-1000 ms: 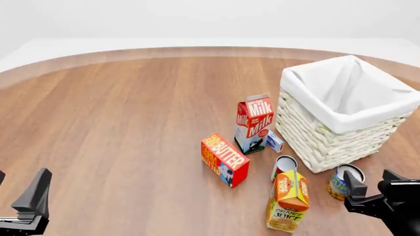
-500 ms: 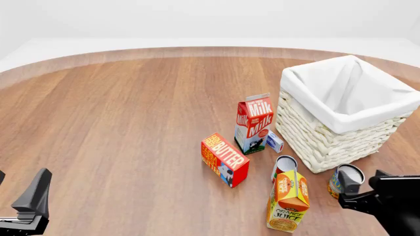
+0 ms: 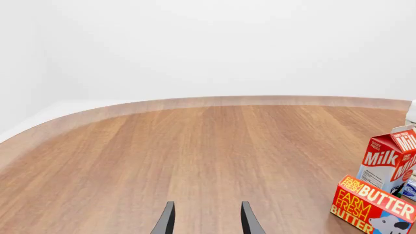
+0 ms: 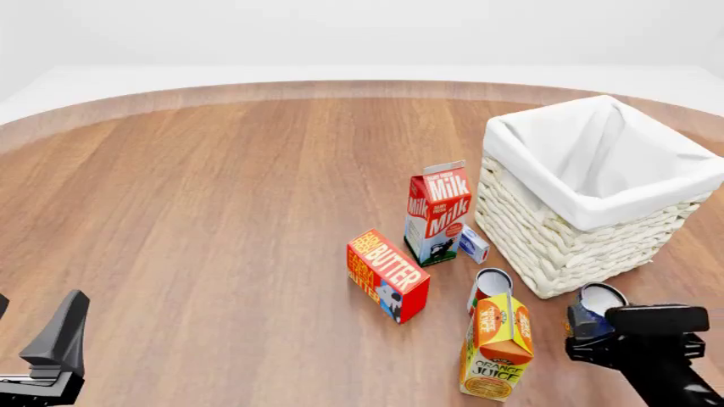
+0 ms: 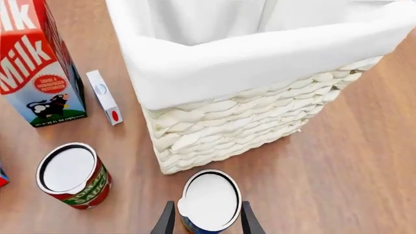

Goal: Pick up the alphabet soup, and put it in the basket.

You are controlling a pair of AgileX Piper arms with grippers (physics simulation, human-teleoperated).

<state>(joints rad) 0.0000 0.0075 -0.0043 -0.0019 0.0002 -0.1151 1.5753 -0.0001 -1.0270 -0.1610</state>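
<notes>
The alphabet soup (image 4: 596,299) is a short can with a blue label and a white top, standing upright just in front of the basket (image 4: 531,161). My right gripper (image 4: 589,322) is open and low over it. In the right wrist view the soup can (image 5: 208,197) sits between the two fingers (image 5: 168,220), which flank it closely. The white wicker basket (image 5: 260,63) with its cloth lining rises directly beyond the can. My left gripper (image 4: 34,329) is open at the near left, far from everything, and its view shows the open left gripper (image 3: 206,210) over bare wood.
A red-labelled can (image 4: 490,284) and an orange juice carton (image 4: 498,343) stand just left of the soup. Farther left are the butter box (image 4: 388,275), the milk carton (image 4: 437,212) and a small white box (image 4: 473,244). The red can (image 5: 71,174) is near the right gripper.
My right gripper has swung left from beside the soup can to straddle it, covering more of the can in the front view. The left arm has not moved.
</notes>
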